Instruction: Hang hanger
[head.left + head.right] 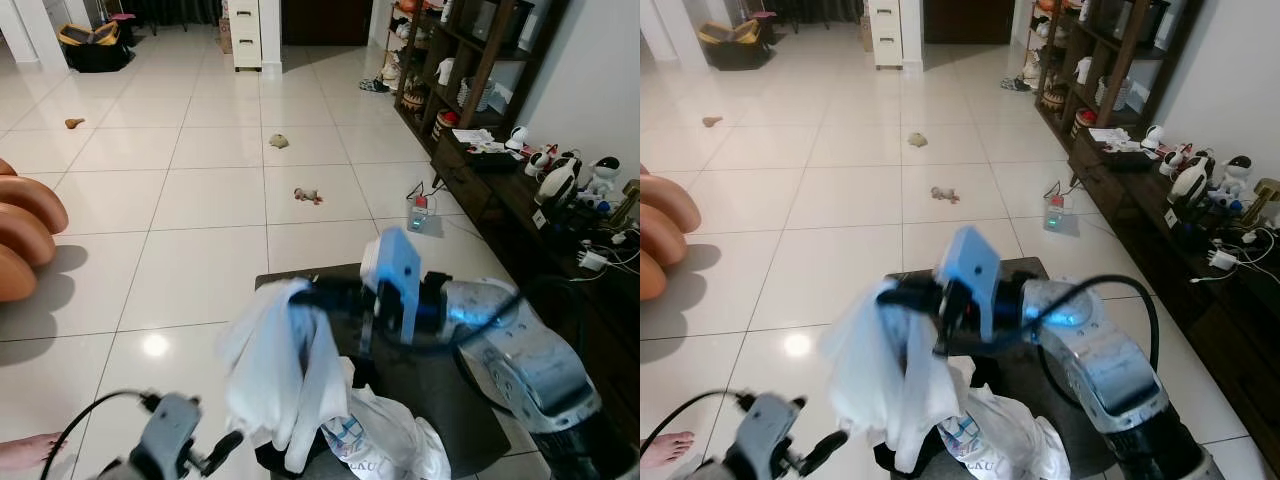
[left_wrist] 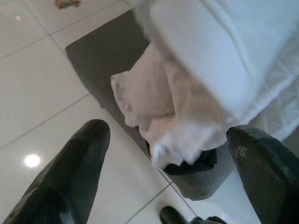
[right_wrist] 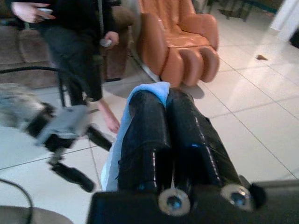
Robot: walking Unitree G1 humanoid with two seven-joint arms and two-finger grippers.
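We reach our right gripper (image 1: 300,296) out across the middle of the head view, its two black fingers pressed together on the top of a white garment (image 1: 275,375), which hangs down from the fingertips in loose folds toward six o'clock. In the right wrist view the fingers (image 3: 154,140) lie side by side with no gap, and pale blue-white cloth shows pinched at their tips. We cannot make out a hanger inside the cloth.

Beneath the garment sits a dark grey table (image 1: 440,400) on the white tiled floor (image 1: 200,200), and on the table lies a heap of white laundry (image 1: 385,435) with some blue print, at five o'clock from the hanging cloth.

Our left gripper (image 1: 215,452) hovers low at seven o'clock, just beside the garment's lower edge without touching it. Its fingers (image 2: 70,172) are spread wide apart in the left wrist view, with the white cloth and the table seen between them.

At nine o'clock stands an orange massage chair (image 1: 25,235). Along three o'clock runs a dark low cabinet (image 1: 520,210) with small robot figures on top. Small toys (image 1: 307,195) lie scattered on the tiles toward twelve o'clock. In the right wrist view a person (image 3: 74,42) in dark clothes stands barefoot by the chair.
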